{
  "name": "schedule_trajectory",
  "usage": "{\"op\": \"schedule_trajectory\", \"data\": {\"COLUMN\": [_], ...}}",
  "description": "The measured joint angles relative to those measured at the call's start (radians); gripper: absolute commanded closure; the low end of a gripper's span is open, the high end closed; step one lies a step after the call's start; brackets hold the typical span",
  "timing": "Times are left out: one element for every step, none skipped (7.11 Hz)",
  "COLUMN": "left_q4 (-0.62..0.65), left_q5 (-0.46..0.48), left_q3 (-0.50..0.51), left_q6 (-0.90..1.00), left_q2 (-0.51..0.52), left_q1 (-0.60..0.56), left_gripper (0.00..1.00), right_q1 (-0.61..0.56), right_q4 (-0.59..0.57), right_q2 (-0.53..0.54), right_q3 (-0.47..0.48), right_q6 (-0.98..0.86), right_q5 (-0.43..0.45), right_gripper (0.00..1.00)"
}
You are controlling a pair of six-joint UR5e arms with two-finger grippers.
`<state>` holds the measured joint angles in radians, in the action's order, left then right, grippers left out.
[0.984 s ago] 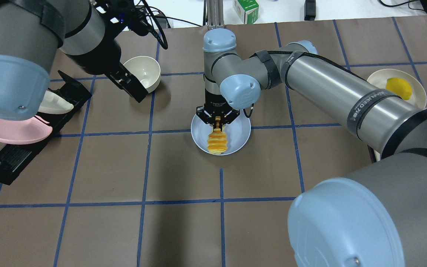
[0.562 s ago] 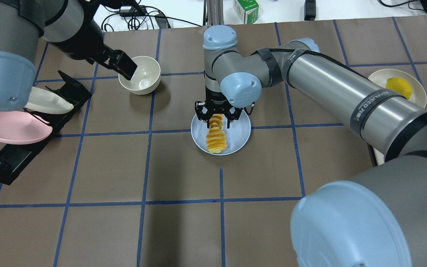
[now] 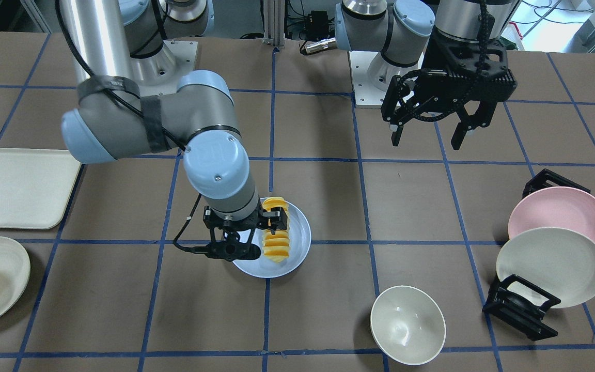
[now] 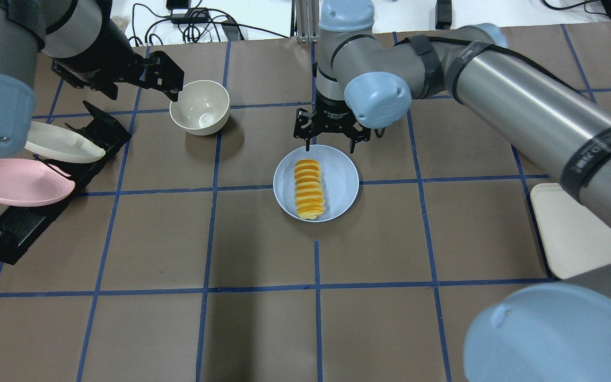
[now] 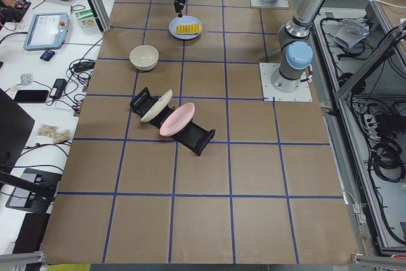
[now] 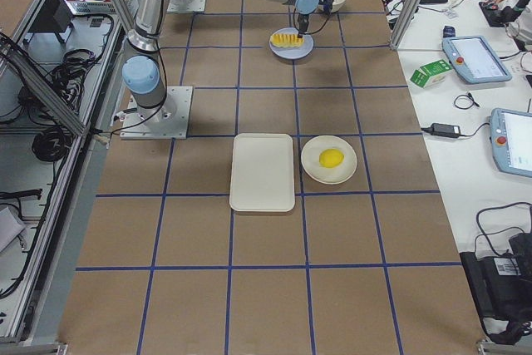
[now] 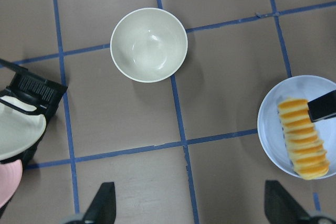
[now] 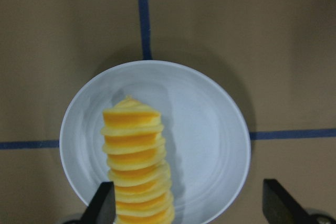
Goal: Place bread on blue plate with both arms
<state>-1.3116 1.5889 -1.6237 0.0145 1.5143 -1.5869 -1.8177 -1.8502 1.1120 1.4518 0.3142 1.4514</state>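
On the blue plate (image 4: 343, 183), near the middle of the table, the bread (image 4: 308, 189) is seen lying flat, set toward one side of the dish with one end close to the rim. The placing is judged done and only the withdrawal is left. The right gripper (image 4: 330, 147) is held over the plate's far edge with its jaws spread wide and nothing between them (the wrist view shows the left finger in line with the loaf's edge). The retreat is best made straight upward, with the jaws kept apart until the fingertips are clear of the rim, so that the loaf is not nudged off or the light plate dragged. The left gripper (image 3: 426, 140) is likewise spread and empty, and it should be kept away from the cream bowl (image 4: 200, 106) nearby.
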Motion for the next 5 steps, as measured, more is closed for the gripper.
{"op": "schedule_trajectory", "data": {"left_q4": [-0.045, -0.090, -0.111, -0.117, -0.119], "left_q5": [0.014, 0.036, 0.048, 0.053, 0.056], "left_q3": [0.005, 0.011, 0.017, 0.021, 0.022], "left_q6": [-0.046, -0.067, -0.076, -0.079, -0.080], "left_q2": [-0.005, -0.003, 0.001, 0.004, 0.006], "left_q1": [0.000, -0.002, -0.003, -0.005, -0.005], "left_gripper": [0.00, 0.00, 0.00, 0.00, 0.00], "right_q1": [0.053, 0.112, 0.169, 0.217, 0.250], "right_q4": [0.032, 0.090, 0.171, 0.255, 0.324], "right_q2": [0.057, 0.118, 0.190, 0.262, 0.326], "right_q3": [0.005, 0.006, 0.006, 0.009, 0.017], "right_q6": [-0.036, -0.078, -0.120, -0.160, -0.189], "right_q5": [0.000, 0.000, 0.003, 0.019, 0.048], "right_gripper": [0.00, 0.00, 0.00, 0.00, 0.00]}}
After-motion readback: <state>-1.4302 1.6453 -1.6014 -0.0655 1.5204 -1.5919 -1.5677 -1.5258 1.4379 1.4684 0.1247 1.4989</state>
